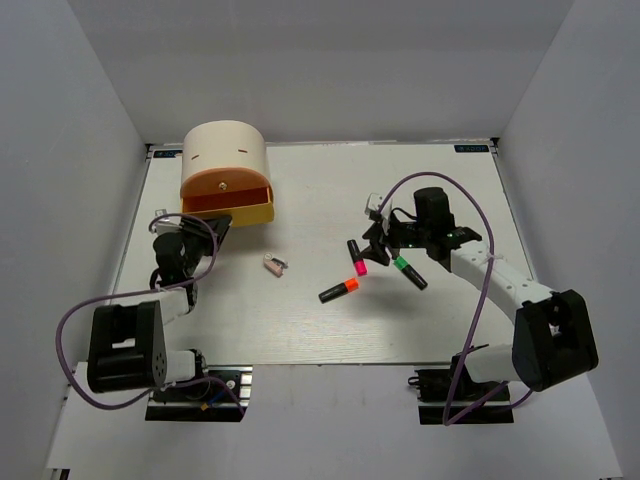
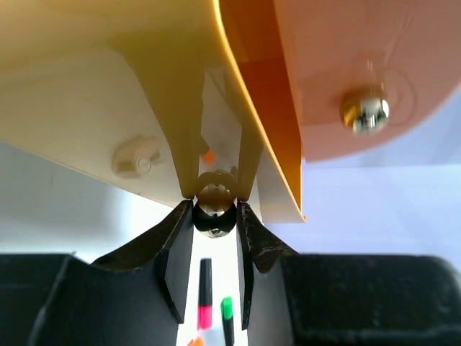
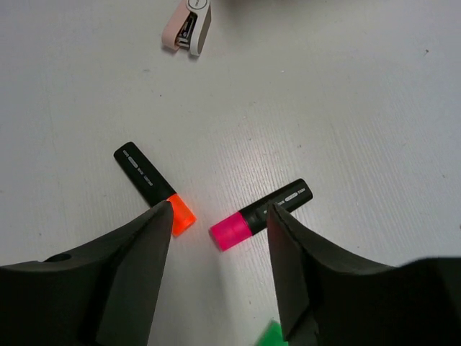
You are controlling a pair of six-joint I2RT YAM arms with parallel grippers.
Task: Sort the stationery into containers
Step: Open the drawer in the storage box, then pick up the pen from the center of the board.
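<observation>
Monitoring: my left end effector [image 2: 215,210] clamps the knob [image 2: 214,220] of the organiser [image 1: 225,150]; right end effector [image 3: 219,210] wide over pink marker [image 3: 261,215], 3 o'clock from clip [image 1: 274,265].

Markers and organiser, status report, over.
Left end effector shut on knob of organiser. Right end effector open over pink marker. Orange marker close beside one finger.

Cream organiser [image 1: 225,160] stands far left, orange front facing near. Pink marker [image 1: 356,258], orange marker [image 1: 339,291] and green marker [image 1: 409,271] lie flat right of centre. Clip [image 1: 274,265] lies left of them.
</observation>
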